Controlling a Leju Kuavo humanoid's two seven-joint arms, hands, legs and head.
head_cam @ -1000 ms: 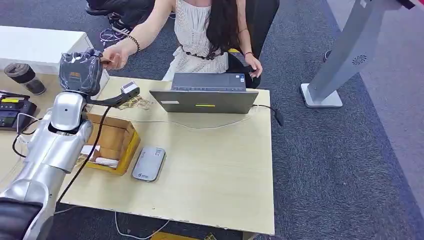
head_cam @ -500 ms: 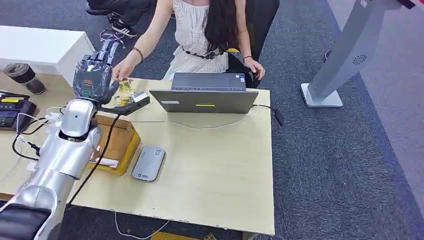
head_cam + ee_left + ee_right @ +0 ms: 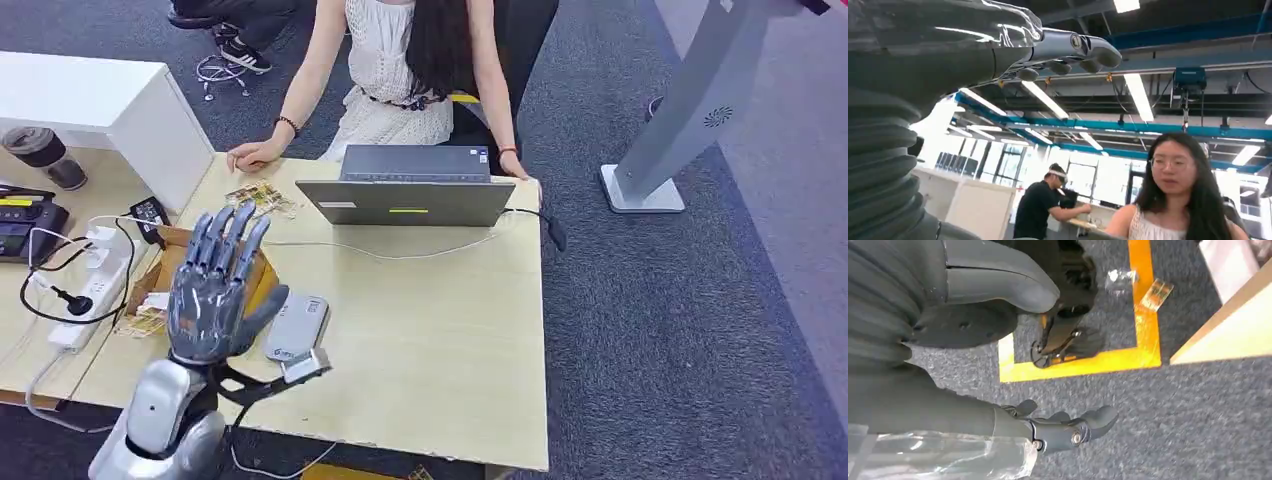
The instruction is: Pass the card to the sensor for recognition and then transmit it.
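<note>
My left hand [image 3: 213,295] is raised over the table's near left part, palm empty, fingers spread and pointing away from me; in the left wrist view its fingers [image 3: 1068,50] stretch out holding nothing. Just right of it the grey sensor pad [image 3: 299,323] lies flat on the table. The yellowish card [image 3: 262,197] lies with a few others at the table's far left, by a person's hand [image 3: 254,155] resting there. My right hand [image 3: 1058,427] hangs over the carpet, fingers loosely bent, holding nothing.
A grey laptop [image 3: 410,190] stands at the far edge with its cable trailing across the wooden table [image 3: 440,340]. A cardboard box [image 3: 165,262] sits behind my left hand. A power strip [image 3: 85,295] and a black device [image 3: 25,220] lie on the left table. A person sits behind the laptop.
My left hand has pulled back from the person at the far left corner to the near side and spread its fingers. The person took the card and laid it on the table.
</note>
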